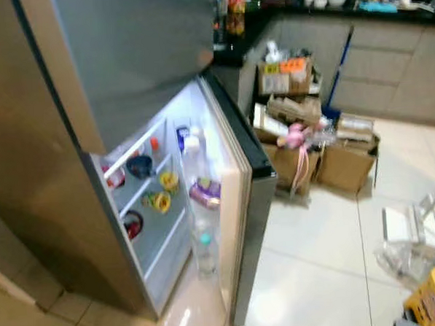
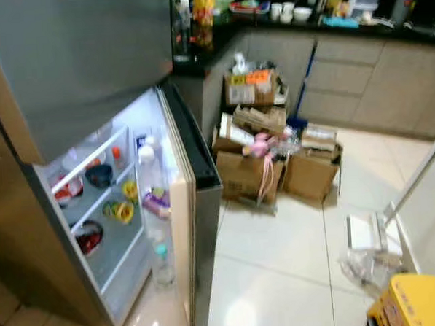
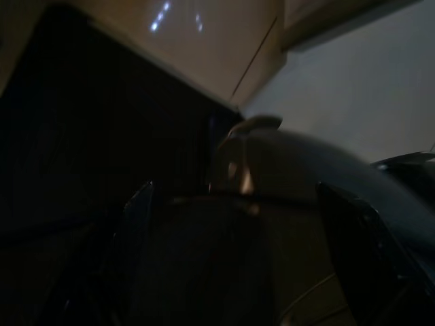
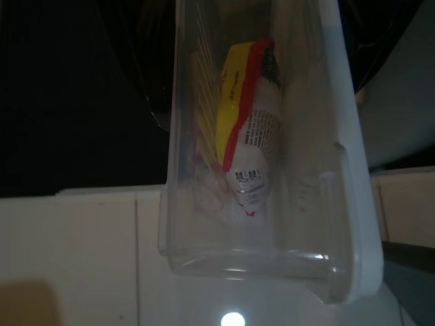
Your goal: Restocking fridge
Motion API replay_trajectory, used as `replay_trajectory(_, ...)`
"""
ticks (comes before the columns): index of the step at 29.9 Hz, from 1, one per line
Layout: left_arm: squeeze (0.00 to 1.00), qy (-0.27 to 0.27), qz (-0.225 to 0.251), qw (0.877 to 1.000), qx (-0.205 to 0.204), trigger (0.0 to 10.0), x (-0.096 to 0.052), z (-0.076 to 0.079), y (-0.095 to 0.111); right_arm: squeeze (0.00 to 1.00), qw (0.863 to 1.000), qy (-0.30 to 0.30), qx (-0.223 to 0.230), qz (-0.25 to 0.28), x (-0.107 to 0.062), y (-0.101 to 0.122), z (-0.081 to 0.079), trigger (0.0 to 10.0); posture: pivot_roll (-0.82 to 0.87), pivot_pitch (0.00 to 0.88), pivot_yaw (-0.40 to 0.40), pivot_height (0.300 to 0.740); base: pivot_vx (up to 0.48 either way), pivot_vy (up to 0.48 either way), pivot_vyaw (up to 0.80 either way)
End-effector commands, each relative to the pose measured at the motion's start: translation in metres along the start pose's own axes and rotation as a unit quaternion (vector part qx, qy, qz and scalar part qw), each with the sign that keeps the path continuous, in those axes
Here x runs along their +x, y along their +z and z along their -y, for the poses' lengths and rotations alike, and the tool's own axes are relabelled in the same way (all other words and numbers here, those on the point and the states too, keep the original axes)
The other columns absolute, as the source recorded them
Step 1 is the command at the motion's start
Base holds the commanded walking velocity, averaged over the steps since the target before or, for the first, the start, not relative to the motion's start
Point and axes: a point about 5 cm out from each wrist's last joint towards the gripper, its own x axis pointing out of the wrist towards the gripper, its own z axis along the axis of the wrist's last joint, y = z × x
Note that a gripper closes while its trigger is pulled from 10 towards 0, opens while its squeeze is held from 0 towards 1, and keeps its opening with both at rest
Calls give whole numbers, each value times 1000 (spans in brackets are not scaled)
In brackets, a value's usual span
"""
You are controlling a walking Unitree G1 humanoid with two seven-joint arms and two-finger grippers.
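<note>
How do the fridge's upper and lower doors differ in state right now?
The lower door stands swung open, showing lit shelves and bottles in its racks; the upper door looks closed or nearly so. The lower door shows its pale inner lining, the upper door its grey steel face. Both belong to the same fridge.

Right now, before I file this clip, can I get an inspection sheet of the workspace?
Surface: pale tiled floor, glossy.
Job's things: fridge with lower door open, light on; bowls and yellow items on shelves; bottle low in door; clear bin holding a yellow and red packet.
Clutter: cardboard boxes stacked by the cabinets; yellow box.
Grippers: left gripper in the dark.
Cables: nothing seen.
Surroundings: kitchen counter with dishes.
</note>
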Motion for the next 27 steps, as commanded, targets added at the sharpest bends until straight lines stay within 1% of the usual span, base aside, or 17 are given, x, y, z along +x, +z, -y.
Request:
replay_trajectory(1,0,-1,-6,1000,0,10000,1,3,-3,0,1000,-6,-4,12,-1,8,4,10000,-81,0,-50,740,0,-454,0)
replay_trajectory(3,0,3,-6,1000,-2,10000,1,3,-4,0,1000,-5,-4,11,-1,7,3,10000,-81,0,-50,740,0,-345,0)
replay_trajectory(12,0,12,8,1000,-8,10000,1,2,1,0,1000,-6,-2,10,-1,6,4,10000,-84,0,-52,740,0,0,0)
replay_trajectory(18,0,9,14,1000,-6,10000,2,3,4,0,1000,-4,-1,10,-1,7,4,10000,-84,0,-52,740,0,0,0)
replay_trajectory(23,0,8,18,1000,1,10000,2,3,6,0,1000,-3,-2,10,-1,7,4,10000,-84,0,-52,740,0,-436,0)
replay_trajectory(27,0,16,24,1000,-4,10000,2,1,8,0,1000,-3,-2,10,-1,7,3,10000,-84,0,-52,740,0,-465,0)
